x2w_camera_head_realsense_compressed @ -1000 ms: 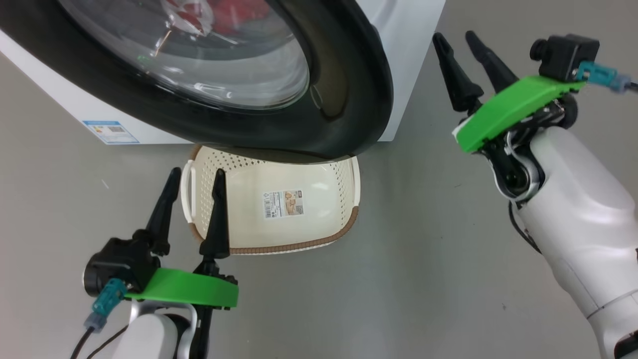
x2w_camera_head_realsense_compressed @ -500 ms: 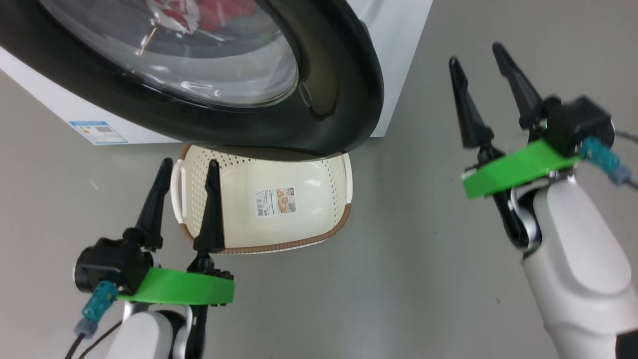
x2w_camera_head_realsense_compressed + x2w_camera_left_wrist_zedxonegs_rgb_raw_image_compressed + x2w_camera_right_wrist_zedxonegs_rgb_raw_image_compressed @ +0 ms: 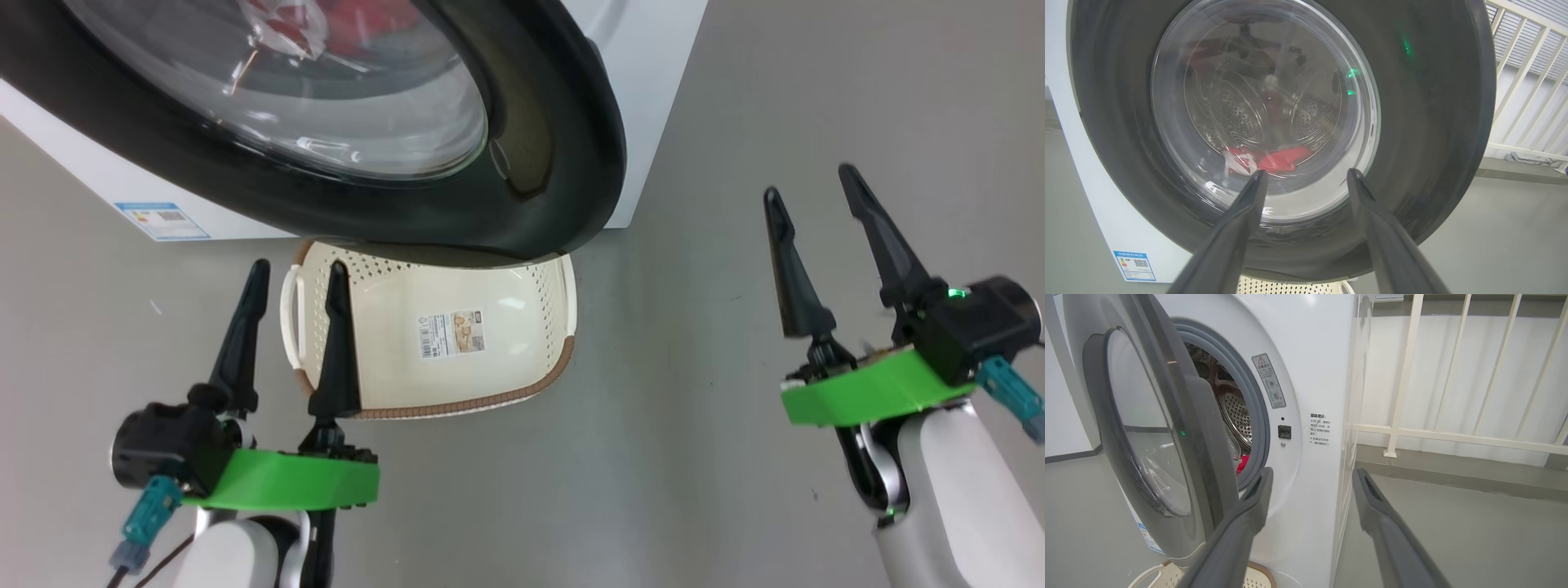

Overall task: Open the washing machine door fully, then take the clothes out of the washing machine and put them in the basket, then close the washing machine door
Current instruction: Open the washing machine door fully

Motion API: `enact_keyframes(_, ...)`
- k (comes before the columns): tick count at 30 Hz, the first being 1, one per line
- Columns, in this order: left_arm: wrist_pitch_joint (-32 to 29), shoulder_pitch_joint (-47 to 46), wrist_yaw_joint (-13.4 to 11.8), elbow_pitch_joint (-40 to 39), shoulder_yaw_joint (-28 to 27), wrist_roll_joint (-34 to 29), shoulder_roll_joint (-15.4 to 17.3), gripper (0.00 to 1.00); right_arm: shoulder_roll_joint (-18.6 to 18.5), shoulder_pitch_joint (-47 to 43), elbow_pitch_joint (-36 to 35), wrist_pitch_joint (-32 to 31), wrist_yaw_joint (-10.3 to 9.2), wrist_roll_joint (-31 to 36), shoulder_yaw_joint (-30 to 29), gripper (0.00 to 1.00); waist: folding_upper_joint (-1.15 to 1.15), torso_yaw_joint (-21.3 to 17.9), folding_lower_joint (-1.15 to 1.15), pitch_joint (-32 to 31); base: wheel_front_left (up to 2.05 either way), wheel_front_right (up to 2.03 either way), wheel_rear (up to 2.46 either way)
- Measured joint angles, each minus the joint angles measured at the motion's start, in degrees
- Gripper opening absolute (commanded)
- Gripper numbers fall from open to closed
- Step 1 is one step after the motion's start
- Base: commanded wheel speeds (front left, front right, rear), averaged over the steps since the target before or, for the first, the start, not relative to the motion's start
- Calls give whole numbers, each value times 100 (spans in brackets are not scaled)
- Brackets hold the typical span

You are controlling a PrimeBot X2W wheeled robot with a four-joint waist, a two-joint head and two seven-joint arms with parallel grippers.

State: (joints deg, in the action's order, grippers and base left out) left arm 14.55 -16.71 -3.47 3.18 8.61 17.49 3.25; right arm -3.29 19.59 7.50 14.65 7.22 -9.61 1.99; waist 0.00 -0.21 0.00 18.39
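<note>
Head view: the washing machine door (image 3: 563,163) stands part-open at upper centre, its free edge up-left of the released right pincer (image 3: 807,181), probably the nearer arm; the left pincer (image 3: 298,265), also released, sits lower left by the basket (image 3: 563,359); the clothes (image 3: 367,16) lie inside

The left pincer (image 3: 1306,173) points at the washing machine door (image 3: 1433,122), its two dark fingers (image 3: 1229,245) spread wide with nothing between them. Through the clear glass, red and white clothes (image 3: 1278,159) lie low in the steel drum (image 3: 1233,118). A blue label (image 3: 1135,265) sits on the white washing machine (image 3: 1094,204). The basket (image 3: 1290,286) peeks out below the door, and a white railing (image 3: 1527,102) stands at right.
</note>
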Motion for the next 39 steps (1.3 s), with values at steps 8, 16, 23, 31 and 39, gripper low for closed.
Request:
enact_keyframes(8, 0, 76, 47, -25, -37, -41, -38, 100, 9, -432, -226, 0, 0, -60, 8, 100, 0, -30, 0, -19, 0, 0, 0)
enact_keyframes(16, 0, 140, 100, -34, -67, -138, -49, 100, 12, -473, -264, 0, 0, -147, 54, 100, 0, -53, 0, -33, 0, 0, 0)
enact_keyframes(23, 0, 151, 101, -46, -74, -151, -67, 100, 14, -473, -274, 0, 0, -147, 54, 100, 0, -23, 0, -38, 0, 0, 0)
enact_keyframes(31, 0, 159, 115, -31, -64, -174, -75, 100, 15, -447, -104, 0, 0, -972, 116, 0, 0, 1, 0, -87, 0, 0, 0)
enact_keyframes(39, 0, 163, 208, -32, -12, -191, -84, 100, 12, 104, 437, -1, 0, -2826, 463, 0, 0, 48, 0, -128, 0, 0, 0)
